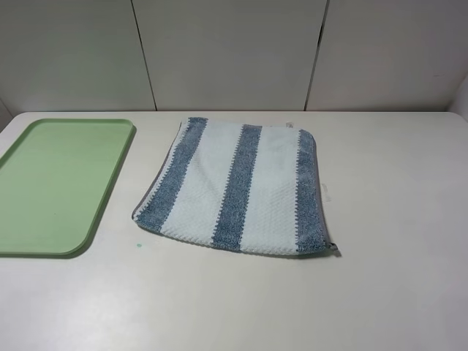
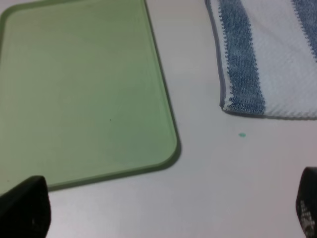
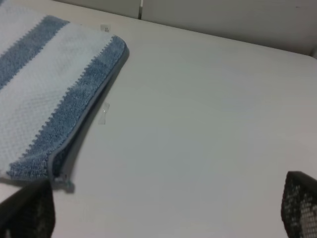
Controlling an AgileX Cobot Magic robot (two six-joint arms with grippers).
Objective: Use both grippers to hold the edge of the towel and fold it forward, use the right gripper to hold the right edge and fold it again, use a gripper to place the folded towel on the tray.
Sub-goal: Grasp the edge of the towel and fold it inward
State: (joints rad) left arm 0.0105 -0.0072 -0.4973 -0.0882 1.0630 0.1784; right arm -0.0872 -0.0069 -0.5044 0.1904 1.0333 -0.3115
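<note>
The towel, striped white and dusty blue, lies flat at the middle of the table, with its thin grey hem running down its right side. To its left, a short gap away, lies the pale-green tray with nothing on it. Neither arm shows in the exterior high view. My left gripper is open above the bare table, near the tray's corner and the towel's near left corner. My right gripper is open too, off the towel's right hem, its fingertips wide apart.
A tiny green speck sits on the white table between tray and towel. A small pale scrap lies just off the towel's right side. White wall panels close off the back of the table.
</note>
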